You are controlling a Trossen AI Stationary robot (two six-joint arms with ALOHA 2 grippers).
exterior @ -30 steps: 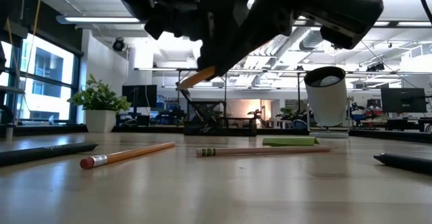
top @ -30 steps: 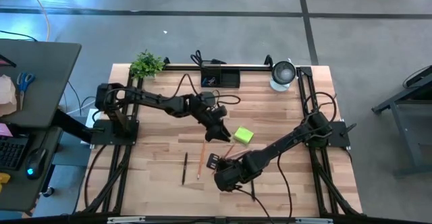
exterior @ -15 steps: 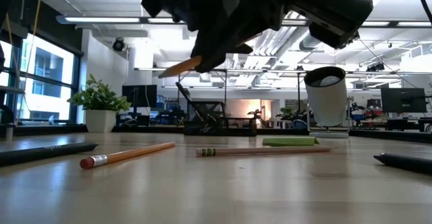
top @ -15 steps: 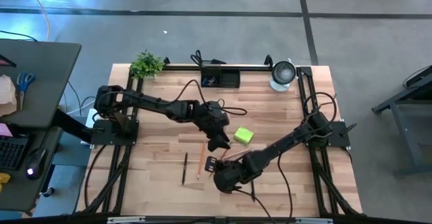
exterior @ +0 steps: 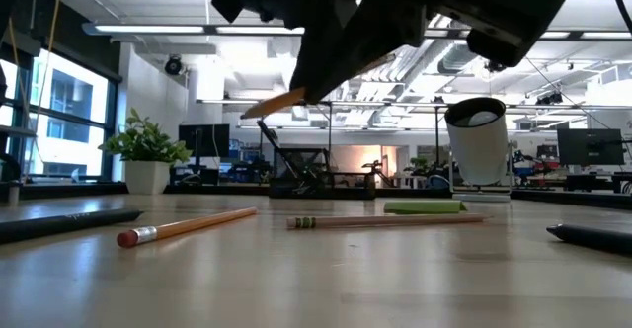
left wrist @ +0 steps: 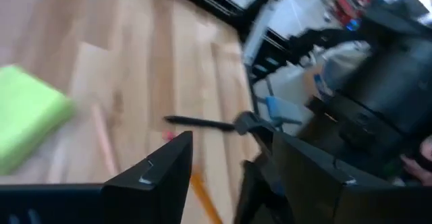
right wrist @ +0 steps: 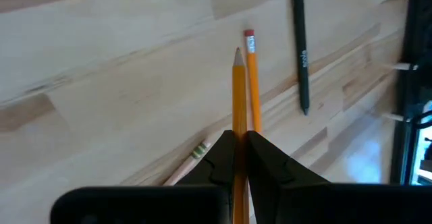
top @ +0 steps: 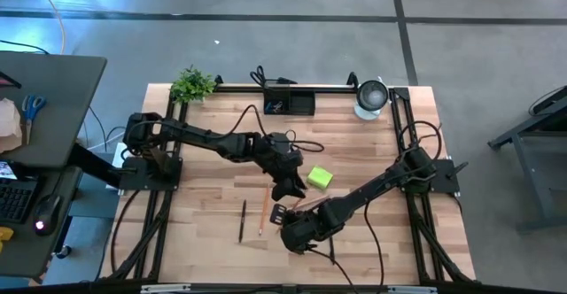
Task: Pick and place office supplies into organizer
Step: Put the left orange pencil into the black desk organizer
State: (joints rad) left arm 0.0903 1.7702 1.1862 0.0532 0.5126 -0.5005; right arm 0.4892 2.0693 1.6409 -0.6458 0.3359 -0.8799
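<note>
Looking from the near edge of the worktop (top: 204, 152), we see the right hand (right wrist: 239, 146) raised above the boards with its fingers pinched together on an orange pencil (right wrist: 239, 109), whose sharpened tip points out beyond the fingertips. In the low view that pencil (exterior: 274, 101) hangs in the air under the dark bulk of the arms, tilted with its tip lower. On the wood below it lie another orange pencil with a pink eraser end (right wrist: 252, 75), a black pen (right wrist: 301, 55) beside that, and a pale wooden pencil (exterior: 385, 220) a little further in. From above, the pen (top: 242, 220) and the lying orange pencil (top: 263, 211) sit near the front, left of the right hand (top: 282, 212).

Just behind the right hand we find the left hand (top: 289, 189), its fingers (left wrist: 155, 177) spread apart and holding nothing; it hovers close to the lifted pencil, whose orange shaft shows between those fingers in the left wrist view. Beside it, a touch to the right, lies the lime-green sticky-note pad (top: 319, 178), flat on the boards.

Farther back, at the worktop's far edge, stands the black organizer tray (top: 289, 104), with a few dark items in its left part. A small green potted plant (top: 192, 84) sits at the far left corner and a round white cup (top: 371, 97) at the far right.
</note>
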